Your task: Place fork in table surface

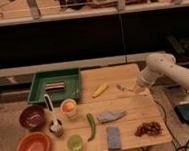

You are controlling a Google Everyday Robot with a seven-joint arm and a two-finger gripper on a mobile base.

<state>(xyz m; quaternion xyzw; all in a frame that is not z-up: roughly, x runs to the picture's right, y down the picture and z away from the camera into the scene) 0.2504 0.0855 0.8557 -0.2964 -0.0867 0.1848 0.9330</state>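
The robot's white arm reached over the far corner of the table surface (136,108), its gripper (139,90) held low at the edge of the light wooden planks. The fork (123,88), thin and silvery, lay just beside the gripper on the side toward the table's middle, its near end at or touching the gripper tip; the gripper was closed, but whether it had hold of the fork could not be told. Past the fork from the gripper lay a yellow corn-like item (100,90), and farther still a green tray (39,93). Nearer the camera than the gripper lay a grey cloth (111,116), a green pepper (91,126) and a bunch of dark grapes (148,129).
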